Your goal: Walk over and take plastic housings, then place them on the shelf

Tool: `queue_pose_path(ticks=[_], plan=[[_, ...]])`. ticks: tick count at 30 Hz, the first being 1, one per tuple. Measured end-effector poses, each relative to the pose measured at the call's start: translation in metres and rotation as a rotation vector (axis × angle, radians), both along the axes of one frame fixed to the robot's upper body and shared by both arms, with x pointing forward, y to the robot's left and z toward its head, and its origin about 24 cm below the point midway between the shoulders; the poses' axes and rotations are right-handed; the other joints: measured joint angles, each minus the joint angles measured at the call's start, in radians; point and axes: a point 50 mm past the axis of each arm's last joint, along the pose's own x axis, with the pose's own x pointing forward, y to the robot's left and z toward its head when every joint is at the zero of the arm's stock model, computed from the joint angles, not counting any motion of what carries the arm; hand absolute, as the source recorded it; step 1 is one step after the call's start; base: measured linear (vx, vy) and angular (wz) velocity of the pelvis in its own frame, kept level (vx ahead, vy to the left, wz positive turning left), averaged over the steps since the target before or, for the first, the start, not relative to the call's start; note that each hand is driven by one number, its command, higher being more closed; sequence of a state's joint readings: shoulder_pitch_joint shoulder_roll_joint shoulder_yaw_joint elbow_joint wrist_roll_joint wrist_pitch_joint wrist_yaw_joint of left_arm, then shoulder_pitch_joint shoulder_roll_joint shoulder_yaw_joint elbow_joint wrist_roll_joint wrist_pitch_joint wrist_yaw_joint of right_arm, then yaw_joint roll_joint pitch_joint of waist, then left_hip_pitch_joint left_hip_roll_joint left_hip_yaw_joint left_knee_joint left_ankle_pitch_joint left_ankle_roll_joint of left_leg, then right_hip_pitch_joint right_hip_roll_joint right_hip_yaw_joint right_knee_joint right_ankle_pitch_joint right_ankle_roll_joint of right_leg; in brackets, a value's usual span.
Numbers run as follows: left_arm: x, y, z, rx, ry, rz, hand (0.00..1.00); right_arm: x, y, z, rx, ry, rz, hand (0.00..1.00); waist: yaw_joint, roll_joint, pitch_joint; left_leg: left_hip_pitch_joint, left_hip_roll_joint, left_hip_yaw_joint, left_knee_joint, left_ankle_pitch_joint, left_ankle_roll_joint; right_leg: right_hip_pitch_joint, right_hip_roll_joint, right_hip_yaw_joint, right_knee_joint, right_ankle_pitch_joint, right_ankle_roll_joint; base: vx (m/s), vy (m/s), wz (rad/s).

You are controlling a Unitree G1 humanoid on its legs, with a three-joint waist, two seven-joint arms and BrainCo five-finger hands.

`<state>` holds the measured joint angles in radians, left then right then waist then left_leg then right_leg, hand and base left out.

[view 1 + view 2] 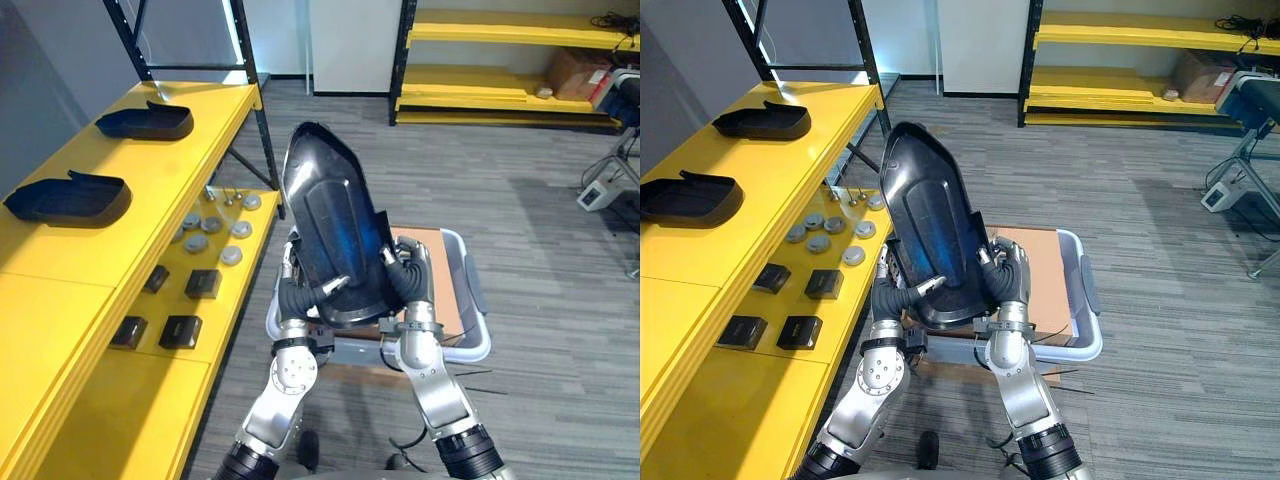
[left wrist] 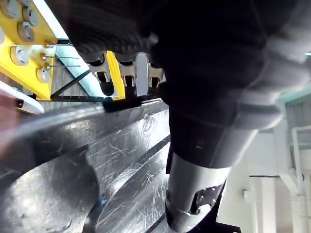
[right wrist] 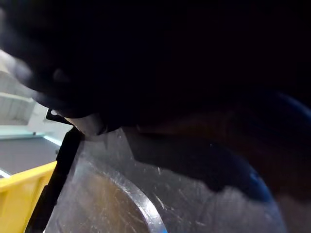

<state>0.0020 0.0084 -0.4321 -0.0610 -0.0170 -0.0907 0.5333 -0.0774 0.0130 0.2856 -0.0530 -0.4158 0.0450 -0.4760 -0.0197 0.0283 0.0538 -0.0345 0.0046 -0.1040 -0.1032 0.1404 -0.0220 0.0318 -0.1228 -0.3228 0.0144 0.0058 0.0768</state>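
Observation:
I hold a large glossy black plastic housing (image 1: 330, 220) upright in front of me, its hollow side toward the camera. My left hand (image 1: 298, 292) grips its lower left edge, with the thumb laid on the inner face. My right hand (image 1: 410, 275) curls round its lower right edge. In the left wrist view the fingers (image 2: 127, 74) hook over the housing's rim (image 2: 97, 165). The right wrist view shows the scratched inner surface (image 3: 121, 199) from very close. Two more black housings (image 1: 147, 122) (image 1: 68, 198) lie on the yellow shelf top (image 1: 150, 170) to my left.
Under the shelf top, a lower yellow level carries round metal discs (image 1: 215, 225) and small black boxes (image 1: 203, 284). A grey bin (image 1: 472, 300) with cardboard in it sits on the floor behind the held housing. Another yellow rack (image 1: 500, 30) stands far off across grey carpet.

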Motion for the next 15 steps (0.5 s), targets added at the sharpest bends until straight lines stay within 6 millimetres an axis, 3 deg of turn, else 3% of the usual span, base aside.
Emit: queue_pose_path(ticks=[8,9,15], plan=[[0.001,-0.002,-0.014,-0.130,0.101,-0.107,1.00,0.000,-0.004,-0.008,0.060,0.057,0.032,1.00,0.002,-0.005,-0.019,0.001,0.000,-0.001,0.000,0.002,0.003,0.001,0.000,0.001,0.001,0.003,-0.004,0.00,0.000,0.00],[0.001,-0.002,-0.016,-0.137,0.110,-0.108,1.00,0.000,-0.004,-0.009,0.059,0.061,0.038,0.00,0.002,-0.005,-0.019,0.002,0.000,-0.001,0.000,0.002,0.003,0.000,0.000,0.001,0.001,0.003,-0.003,0.00,0.000,0.00],[0.002,0.006,-0.026,-0.115,0.151,-0.083,1.00,-0.006,0.006,-0.014,0.109,0.066,0.151,0.00,-0.001,-0.012,-0.046,0.003,0.001,0.003,0.000,0.002,0.003,0.000,0.001,0.008,-0.001,0.003,-0.004,0.00,-0.006,-0.02]])
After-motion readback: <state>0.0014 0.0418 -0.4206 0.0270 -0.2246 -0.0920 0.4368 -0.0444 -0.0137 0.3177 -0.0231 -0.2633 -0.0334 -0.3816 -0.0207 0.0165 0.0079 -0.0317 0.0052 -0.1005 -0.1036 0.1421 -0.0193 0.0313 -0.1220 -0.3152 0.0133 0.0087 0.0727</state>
